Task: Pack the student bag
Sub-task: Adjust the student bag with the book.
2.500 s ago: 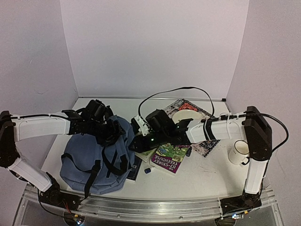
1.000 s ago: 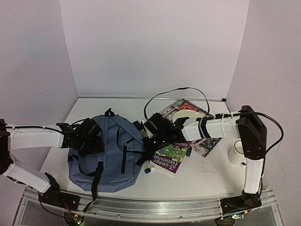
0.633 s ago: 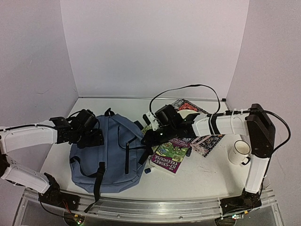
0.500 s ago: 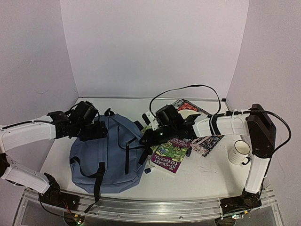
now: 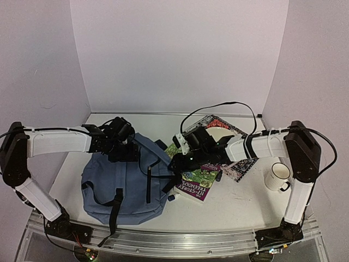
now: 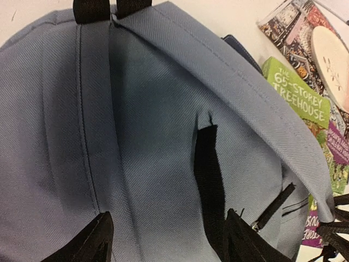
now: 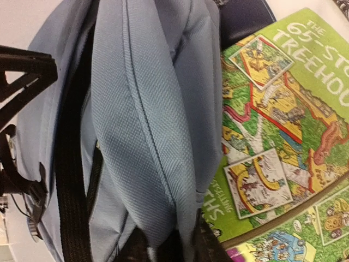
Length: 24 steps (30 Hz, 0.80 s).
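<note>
Top external: I see the student bag lying flat on the left half of the table, straps up, its right edge overlapping a green Treehouse book. My left gripper hangs over the bag's upper panel near the top handle, fingers apart, only fabric below them. My right gripper is clamped on a raised fold of bag fabric at that right edge, just beside the book. White mug is far right, well apart.
</note>
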Available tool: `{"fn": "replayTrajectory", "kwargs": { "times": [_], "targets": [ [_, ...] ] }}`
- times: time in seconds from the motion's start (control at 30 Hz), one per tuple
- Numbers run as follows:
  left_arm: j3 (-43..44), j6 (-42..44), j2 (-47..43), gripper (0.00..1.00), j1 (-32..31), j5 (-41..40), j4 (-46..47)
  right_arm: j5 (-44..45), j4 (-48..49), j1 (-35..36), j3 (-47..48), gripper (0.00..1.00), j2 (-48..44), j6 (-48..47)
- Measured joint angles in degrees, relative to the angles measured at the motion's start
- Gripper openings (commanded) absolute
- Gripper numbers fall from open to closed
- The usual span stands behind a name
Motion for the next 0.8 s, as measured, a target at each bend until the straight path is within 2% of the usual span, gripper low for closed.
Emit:
{"fn": "replayTrajectory", "kwargs": {
  "times": [0.07, 0.13, 0.37, 0.63, 0.8],
  "targets": [
    [0.05, 0.38, 1.64, 0.69, 0.0, 0.56, 0.04, 2.1, -2.43, 0.04, 1.33, 0.53, 0.05, -1.39],
    [0.14, 0.44, 2.83, 0.67, -0.02, 1.24, 0.11, 4.33, -4.49, 0.09, 2.97, 0.56, 0.05, -3.04],
    [0.29, -0.17, 3.06, 0.62, -2.31, 4.26, 1.0, 7.73, -8.02, 1.3, 6.72, 0.62, -0.4, -9.38],
    [0.29, -1.88, 2.94, 0.7, -5.71, 5.78, 2.57, 8.4, -8.49, 2.68, 12.15, 0.74, 0.06, -11.71],
    [0.3, -2.77, 1.21, 0.75, -5.66, 2.63, 2.31, 9.33, -8.01, 2.26, 14.88, 0.85, 5.66, -11.91]
  ]
}}
